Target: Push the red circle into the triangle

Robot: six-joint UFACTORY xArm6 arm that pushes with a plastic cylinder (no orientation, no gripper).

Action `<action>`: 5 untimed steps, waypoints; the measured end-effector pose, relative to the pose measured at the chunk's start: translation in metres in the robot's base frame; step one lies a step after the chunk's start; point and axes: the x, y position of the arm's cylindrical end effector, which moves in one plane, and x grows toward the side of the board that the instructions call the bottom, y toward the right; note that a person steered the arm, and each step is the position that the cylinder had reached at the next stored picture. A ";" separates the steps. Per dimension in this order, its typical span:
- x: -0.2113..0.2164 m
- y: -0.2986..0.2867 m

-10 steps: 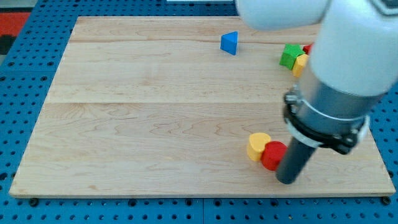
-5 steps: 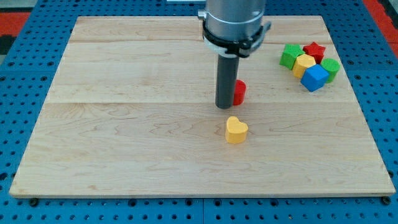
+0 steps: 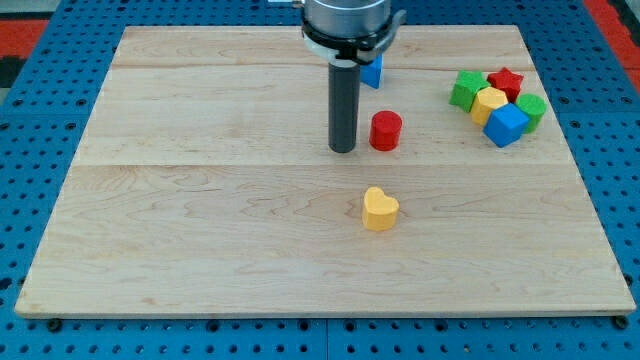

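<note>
The red circle (image 3: 385,131) stands upright near the board's middle, a little toward the view's right. My tip (image 3: 343,150) rests on the board just to its left, with a small gap between them. The blue triangle (image 3: 373,70) sits above the red circle toward the view's top, partly hidden behind the rod and its collar.
A yellow heart (image 3: 379,209) lies below the red circle. At the view's right a cluster holds a green block (image 3: 464,89), a red star (image 3: 506,80), a yellow block (image 3: 489,103), a blue cube (image 3: 507,125) and another green block (image 3: 532,108). The wooden board (image 3: 200,200) lies on a blue pegboard.
The rod moved left and slightly up, away from the red circle, which now shows fully. The red circle and yellow heart had been pushed up the board from the lower right.
</note>
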 end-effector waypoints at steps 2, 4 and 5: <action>-0.025 0.029; -0.058 0.029; -0.065 0.029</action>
